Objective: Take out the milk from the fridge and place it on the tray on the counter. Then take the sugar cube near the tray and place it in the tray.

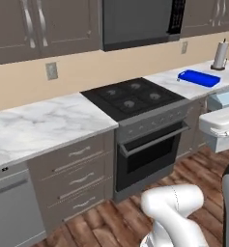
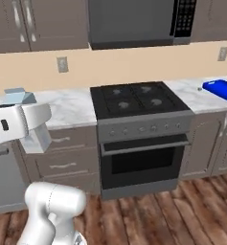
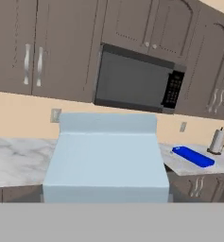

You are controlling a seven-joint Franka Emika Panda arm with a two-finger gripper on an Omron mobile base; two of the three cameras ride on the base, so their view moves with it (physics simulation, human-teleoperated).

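1. Low and centre in the hand view, the milk (image 3: 106,160) looms large and close, a pale blue-grey carton with its gabled top ridge up; it hides part of the stovetop behind it
2. At the right edge of the left base view the same carton (image 1: 228,98) sits at the end of the white arm, and at the left of the right base view its top (image 2: 20,97) peeks over the white hand
3. From these pictures the gripper (image 1: 221,103) appears closed on the milk, jaws held wide by the carton's sides; the fingertips themselves are hidden
4. Toward the right of each view, the tray (image 3: 193,156) lies flat and bright blue on the counter (image 1: 43,123), well apart from the carton
5. Just off the tray's left end, a tiny pale speck (image 2: 199,88) may be the sugar cube; too small to tell
6. Between the counter stretches sits a black gas stovetop (image 2: 136,98) with an oven below, a microwave (image 3: 137,80) above, and a paper towel roll (image 1: 221,55) beyond the tray
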